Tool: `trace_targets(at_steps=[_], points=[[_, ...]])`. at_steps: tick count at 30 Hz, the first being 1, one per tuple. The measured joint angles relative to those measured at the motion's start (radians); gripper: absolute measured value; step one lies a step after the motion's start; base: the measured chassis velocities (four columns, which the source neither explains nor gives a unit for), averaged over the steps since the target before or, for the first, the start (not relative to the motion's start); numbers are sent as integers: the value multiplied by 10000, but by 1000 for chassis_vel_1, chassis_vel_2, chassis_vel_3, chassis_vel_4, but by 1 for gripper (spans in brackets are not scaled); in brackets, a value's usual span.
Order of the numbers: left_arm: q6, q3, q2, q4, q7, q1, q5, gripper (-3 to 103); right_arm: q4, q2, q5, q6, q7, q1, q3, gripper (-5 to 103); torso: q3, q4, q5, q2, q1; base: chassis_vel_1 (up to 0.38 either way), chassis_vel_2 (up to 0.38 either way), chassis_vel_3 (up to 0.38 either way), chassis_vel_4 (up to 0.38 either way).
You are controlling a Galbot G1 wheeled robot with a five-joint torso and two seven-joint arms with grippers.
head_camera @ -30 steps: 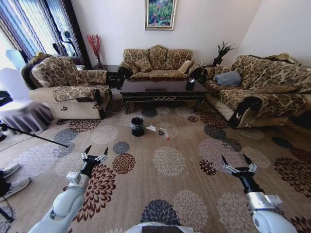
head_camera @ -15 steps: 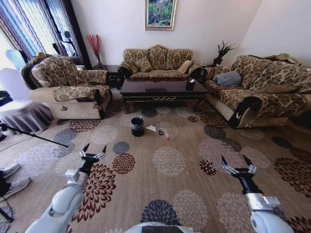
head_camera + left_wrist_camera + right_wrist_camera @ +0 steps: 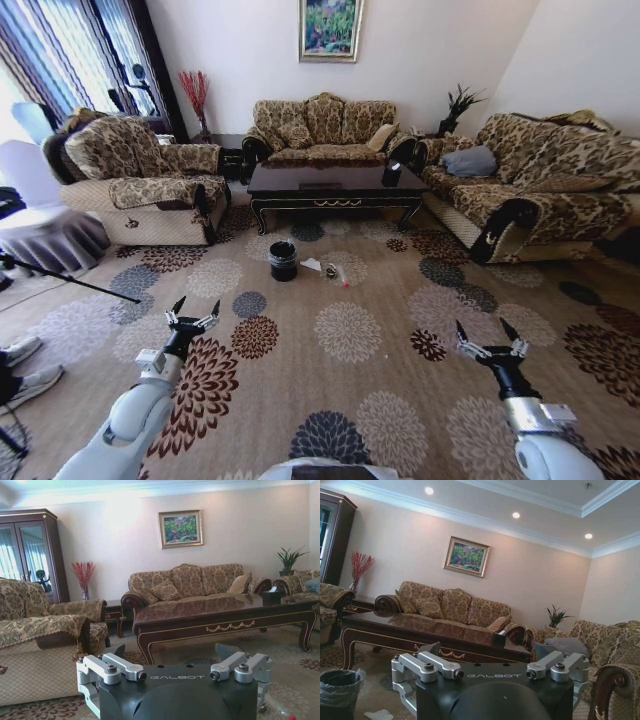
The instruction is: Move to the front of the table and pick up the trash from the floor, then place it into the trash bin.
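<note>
The dark glossy table (image 3: 335,186) stands far ahead, in front of the middle sofa. On the carpet before it stands the small black trash bin (image 3: 283,260). The trash lies just right of the bin: a white paper piece (image 3: 311,265), a dark wrapper (image 3: 331,271) and a clear bottle (image 3: 343,277). My left gripper (image 3: 194,313) and right gripper (image 3: 487,333) hover open and empty above the carpet, well short of the trash. The left wrist view faces the table (image 3: 225,616) past the left gripper (image 3: 172,652). The right wrist view has the trash bin (image 3: 339,685) and the paper piece (image 3: 377,714) beside the right gripper (image 3: 487,650).
An armchair (image 3: 145,180) stands left of the table, a long sofa (image 3: 540,185) to the right and another sofa (image 3: 325,125) behind it. A black box-shaped holder (image 3: 391,173) sits on the table's right end. A person's shoes (image 3: 25,365) are at the left edge. Open carpet lies ahead.
</note>
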Motion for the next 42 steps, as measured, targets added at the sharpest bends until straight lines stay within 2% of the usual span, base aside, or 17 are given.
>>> trace_targets(at_steps=[4,6,7,9,13,14,19,42], points=[[25,-3,2,-143,95,89,57,100,6,6,-7,23,-13,-21,-13,100,0,0,0,0,0,0,0,0,0],[246,-8,39,-325,581,142,-212,100,9,-4,-1,18,-8,5,-29,100,0,0,0,0,0,0,0,0,0],[246,-8,39,-325,581,142,-212,100,9,-4,-1,18,-8,5,-29,100,0,0,0,0,0,0,0,0,0],[609,-8,40,-493,838,132,-348,100,-32,-58,55,-39,44,97,-62,100,-5,0,2,-7,-4,0,0,0,0],[912,94,27,-576,728,87,-359,100,-63,-136,146,-117,107,178,-89,100,-39,1,0,-80,-36,0,0,0,0],[1308,205,17,-711,264,80,-325,100,-68,-219,187,-149,139,218,-91,100,-90,1,-1,-187,-91,0,0,0,0],[1423,232,-11,-782,80,73,-231,100,-64,-299,237,-147,152,182,-48,100,-236,1,0,-451,-215,0,0,0,0],[1700,197,-60,-692,264,84,-297,100,-39,265,91,200,74,-216,123,100,-873,1,0,-1587,-710,0,0,0,0]])
